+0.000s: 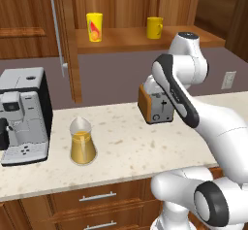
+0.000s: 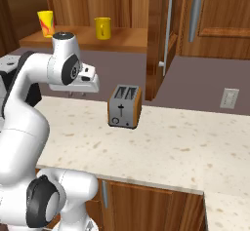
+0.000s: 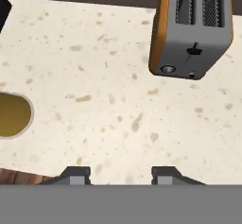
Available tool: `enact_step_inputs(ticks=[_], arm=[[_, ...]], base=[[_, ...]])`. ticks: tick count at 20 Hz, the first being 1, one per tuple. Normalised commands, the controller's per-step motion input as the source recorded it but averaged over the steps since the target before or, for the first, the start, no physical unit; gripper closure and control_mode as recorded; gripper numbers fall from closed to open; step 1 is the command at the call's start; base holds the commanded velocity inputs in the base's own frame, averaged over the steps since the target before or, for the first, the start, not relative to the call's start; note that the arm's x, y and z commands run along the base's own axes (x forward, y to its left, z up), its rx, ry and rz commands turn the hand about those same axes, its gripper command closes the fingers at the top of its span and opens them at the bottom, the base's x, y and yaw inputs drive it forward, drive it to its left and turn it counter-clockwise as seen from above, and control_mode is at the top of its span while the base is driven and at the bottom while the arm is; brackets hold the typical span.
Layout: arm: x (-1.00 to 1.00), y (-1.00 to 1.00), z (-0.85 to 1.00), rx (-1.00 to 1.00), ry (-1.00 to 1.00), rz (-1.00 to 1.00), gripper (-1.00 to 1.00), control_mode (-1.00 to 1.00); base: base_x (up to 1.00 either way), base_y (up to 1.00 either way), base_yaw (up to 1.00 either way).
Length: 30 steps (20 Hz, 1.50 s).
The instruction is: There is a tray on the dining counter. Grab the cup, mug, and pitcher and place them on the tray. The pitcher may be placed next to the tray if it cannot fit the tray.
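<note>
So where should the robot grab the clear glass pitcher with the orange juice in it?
Probably around the narrow neck of the clear glass pitcher, coming from the side. It stands upright, its base looks too wide for the gripper, and the flared spout above should stop it slipping.

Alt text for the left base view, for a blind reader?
A glass pitcher of orange liquid stands on a beige counter between a coffee machine and a toaster. Behind, a shelf holds a cup and mug.
</note>
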Motion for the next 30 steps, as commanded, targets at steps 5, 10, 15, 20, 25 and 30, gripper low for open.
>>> enact_step_inputs(ticks=[5, 10, 15, 20, 25, 30], arm=[[-0.22, 0.0, 0.0, 0.0, 0.0, -0.05, -1.0, -1.0], [-0.55, 0.0, 0.12, 0.09, -0.02, -0.17, -1.0, -1.0], [-0.6, 0.0, 0.32, 0.21, -0.08, -0.16, -1.0, -1.0], [-0.26, 0.24, 0.3, 0.2, -0.09, -0.26, -1.0, -1.0], [0.0, 0.1, 0.62, 0.21, -0.05, -0.36, -1.0, -1.0], [0.36, 0.12, 0.66, 0.19, -0.02, -0.28, -1.0, -1.0]], base=[[0.0, 0.0, 0.0], [0.0, 0.0, 0.0], [0.0, 0.0, 0.0], [0.0, 0.0, 0.0], [0.0, 0.0, 0.0], [0.0, 0.0, 0.0]])
